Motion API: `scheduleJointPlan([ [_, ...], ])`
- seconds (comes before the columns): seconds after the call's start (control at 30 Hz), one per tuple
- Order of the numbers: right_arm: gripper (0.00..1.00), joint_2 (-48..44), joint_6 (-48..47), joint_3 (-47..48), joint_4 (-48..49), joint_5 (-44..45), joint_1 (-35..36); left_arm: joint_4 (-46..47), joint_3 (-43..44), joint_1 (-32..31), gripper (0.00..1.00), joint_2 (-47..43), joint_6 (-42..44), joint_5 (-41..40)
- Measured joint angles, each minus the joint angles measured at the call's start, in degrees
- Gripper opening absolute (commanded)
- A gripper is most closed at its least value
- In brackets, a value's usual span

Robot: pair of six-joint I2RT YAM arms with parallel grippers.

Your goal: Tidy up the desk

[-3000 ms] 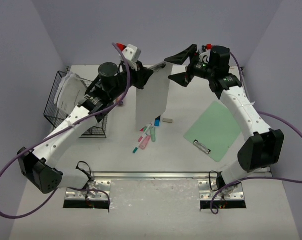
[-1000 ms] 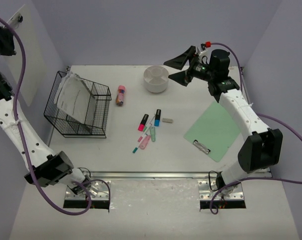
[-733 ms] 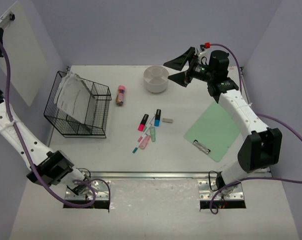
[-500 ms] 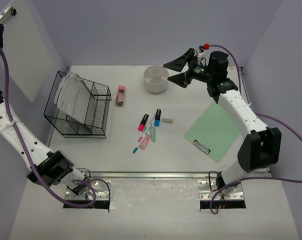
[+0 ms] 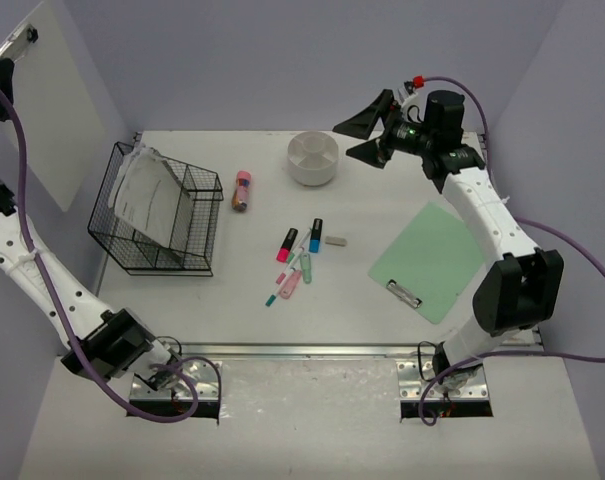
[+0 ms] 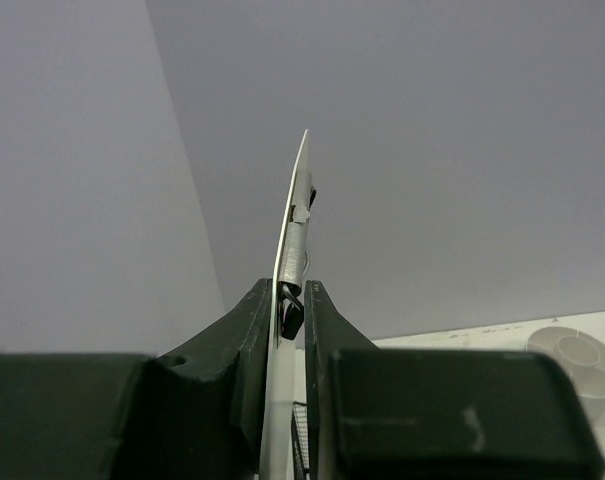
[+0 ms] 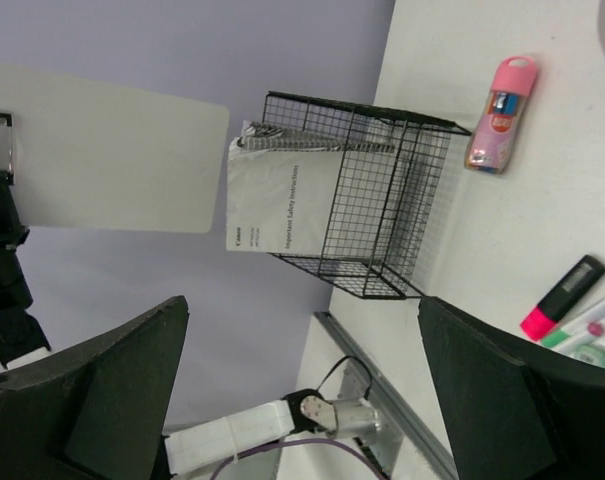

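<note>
The flat, matte off-white desk [image 5: 382, 320] fills the floor. High at left, the left gripper [image 6: 290, 296] pinches a thin white clipboard [image 5: 52, 100] at its metal clip. Just right of centre, toward the back, the right gripper [image 5: 342, 140] stands spread. In the black wire basket [image 5: 204, 215], a booklet [image 7: 282, 195] reads "Important Safety Instructions".

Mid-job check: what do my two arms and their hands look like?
The left arm and right arm have white links, black joints and trailing purple cables. The left hand and right hand have broad black fingers; a red cap sits at the right wrist.
</note>
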Motion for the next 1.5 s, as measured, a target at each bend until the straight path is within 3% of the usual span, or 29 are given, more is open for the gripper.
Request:
scheduleJointPlan([
  [0.27, 0.99, 0.4, -8.7, 8.7, -6.3, 0.2, -3.4, 4.2, -13.0, 0.0, 0.00, -5.0, -0.4, -0.3],
  [0.6, 0.99, 0.4, -14.9, 9.8, -10.7, 0.7, -3.5, 12.7, -22.0, 0.0, 0.00, -7.9, -4.4, -1.4],
  [1.5, 0.99, 0.9, -16.9, 9.0, -11.4, 1.0, -3.5, 27.2, -56.6, -0.5, 0.00, -17.4, -10.7, -12.4],
])
